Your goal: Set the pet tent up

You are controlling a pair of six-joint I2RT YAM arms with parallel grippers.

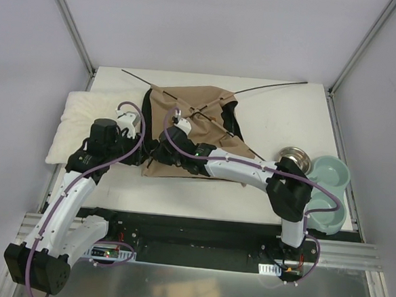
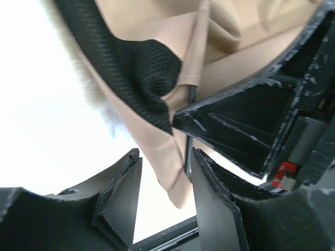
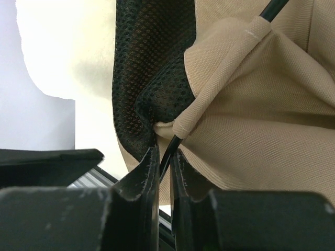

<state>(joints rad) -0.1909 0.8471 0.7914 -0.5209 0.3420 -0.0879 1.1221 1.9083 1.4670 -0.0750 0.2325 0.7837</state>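
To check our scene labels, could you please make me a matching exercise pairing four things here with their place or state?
Things:
1 pillow
2 pet tent
3 green feeder
4 right gripper

Descriptions:
A shut on a thin black pole
B at the right edge of the table
C at the left edge of the table
D lying collapsed mid-table

Pairs: 1-C, 2-D, 3-B, 4-A.

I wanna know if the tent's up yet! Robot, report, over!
Left jaws open, tent corner between them. Right jaws shut on pole. Tent collapsed, not up. Pillow alongside.
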